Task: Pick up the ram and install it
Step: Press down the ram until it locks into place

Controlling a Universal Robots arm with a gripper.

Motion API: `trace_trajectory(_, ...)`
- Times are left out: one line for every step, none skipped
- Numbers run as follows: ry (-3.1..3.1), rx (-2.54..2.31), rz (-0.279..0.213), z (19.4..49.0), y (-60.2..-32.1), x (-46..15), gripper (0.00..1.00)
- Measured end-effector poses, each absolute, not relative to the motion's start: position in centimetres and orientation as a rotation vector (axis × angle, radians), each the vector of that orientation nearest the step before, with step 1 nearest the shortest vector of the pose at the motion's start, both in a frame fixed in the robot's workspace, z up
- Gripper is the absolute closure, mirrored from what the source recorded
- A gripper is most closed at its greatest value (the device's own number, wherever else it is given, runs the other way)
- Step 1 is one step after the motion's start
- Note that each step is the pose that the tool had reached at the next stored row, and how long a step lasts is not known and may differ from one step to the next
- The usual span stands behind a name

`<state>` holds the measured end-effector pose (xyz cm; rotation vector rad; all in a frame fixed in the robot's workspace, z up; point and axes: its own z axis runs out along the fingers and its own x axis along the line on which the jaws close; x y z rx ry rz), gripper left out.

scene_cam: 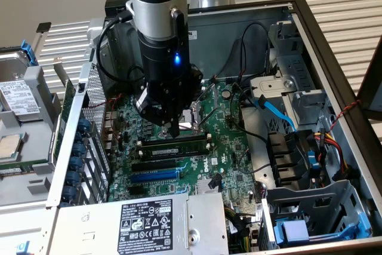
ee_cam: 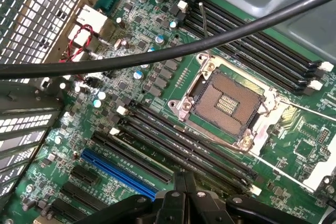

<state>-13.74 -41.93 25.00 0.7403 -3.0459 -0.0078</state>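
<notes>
shut fingers (scene_cam: 173,129) over seated ram (scene_cam: 170,145), black slots (scene_cam: 156,164) beside

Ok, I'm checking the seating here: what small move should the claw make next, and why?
Probably a short press straight down. The shut claw hangs right over the ram, which already stands in a black slot beside the CPU socket. Whether the slot's end clips have latched I cannot tell, so a gentle push seems the safest next step.

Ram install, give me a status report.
Gripper shut, pressing down over the ram. Ram lies along a black slot beside the CPU socket. Black cable crosses the wrist view.
</notes>
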Motion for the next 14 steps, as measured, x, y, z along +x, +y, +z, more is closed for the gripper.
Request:
trace_trajectory(-3.05,0.723,-0.007,25.0,-41.93,-13.74,0.89)
trace_trajectory(-3.054,0.706,-0.005,25.0,-41.93,-13.74,0.89)
trace_trajectory(-3.058,0.689,-0.004,25.0,-41.92,-13.74,0.89)
trace_trajectory(-3.061,0.672,-0.003,25.0,-41.93,-13.74,0.89)
trace_trajectory(-3.065,0.655,-0.001,25.0,-41.93,-13.74,0.89)
trace_trajectory(-3.068,0.638,0.0,25.0,-41.93,-13.74,0.89)
trace_trajectory(-3.071,0.621,0.002,25.0,-41.93,-13.74,0.89)
trace_trajectory(-3.074,0.605,0.004,25.0,-41.92,-13.74,0.89)
trace_trajectory(-3.077,0.588,0.006,25.0,-41.92,-13.74,0.89)
trace_trajectory(-3.08,0.57,0.008,25.0,-41.92,-13.74,0.89)
trace_trajectory(-3.083,0.553,0.01,25.0,-41.92,-13.74,0.89)
trace_trajectory(-3.085,0.538,0.012,25.0,-41.92,-13.74,0.89)
trace_trajectory(-3.088,0.52,0.014,25.0,-41.92,-13.74,0.89)
trace_trajectory(-3.09,0.505,0.017,25.0,-41.92,-13.74,0.89)
